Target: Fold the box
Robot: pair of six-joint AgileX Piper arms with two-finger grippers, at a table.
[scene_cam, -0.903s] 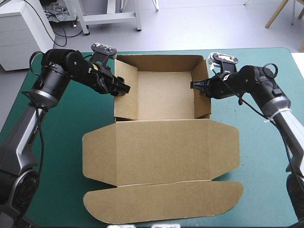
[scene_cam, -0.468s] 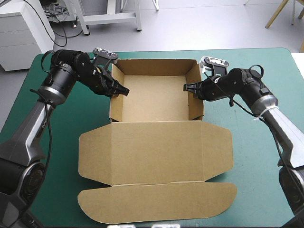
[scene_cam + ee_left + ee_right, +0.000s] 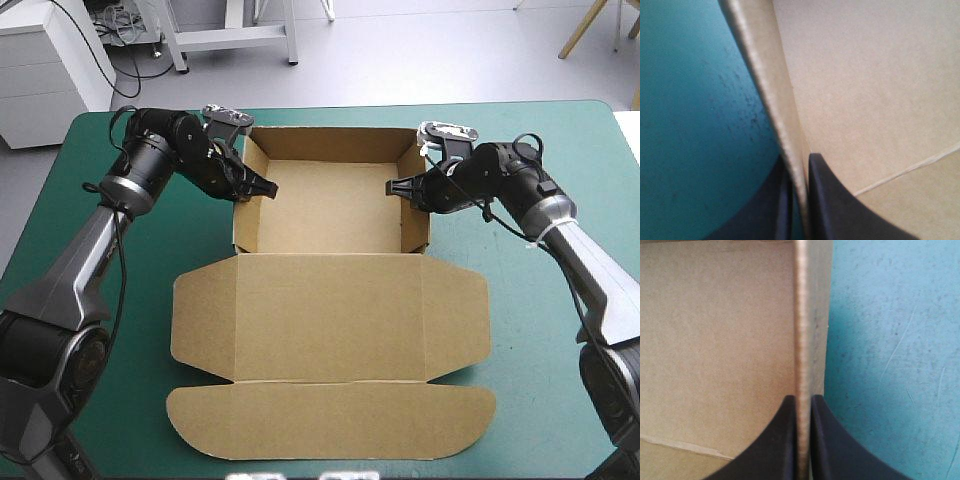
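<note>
The brown box (image 3: pixel 330 300) stands as an open tray at the table's far middle, walls raised, its lid lying flat toward the near edge. My left gripper (image 3: pixel 258 187) is shut on the tray's left wall; in the left wrist view the wall's edge (image 3: pixel 771 95) runs between the black fingers (image 3: pixel 827 200). My right gripper (image 3: pixel 398 187) is shut on the right wall, and in the right wrist view that wall's edge (image 3: pixel 804 330) rises straight from between its fingers (image 3: pixel 785 440). The tray's floor (image 3: pixel 330 205) is bare.
The teal-green cover (image 3: pixel 540 330) shows on both sides of the box and in both wrist views outside the walls (image 3: pixel 890 340). The lid's rounded front flap (image 3: pixel 330 420) reaches close to the table's near edge.
The box has shifted slightly left and away from me with both grippers holding its side walls. The walls now stand more upright and the tray looks squarer.
</note>
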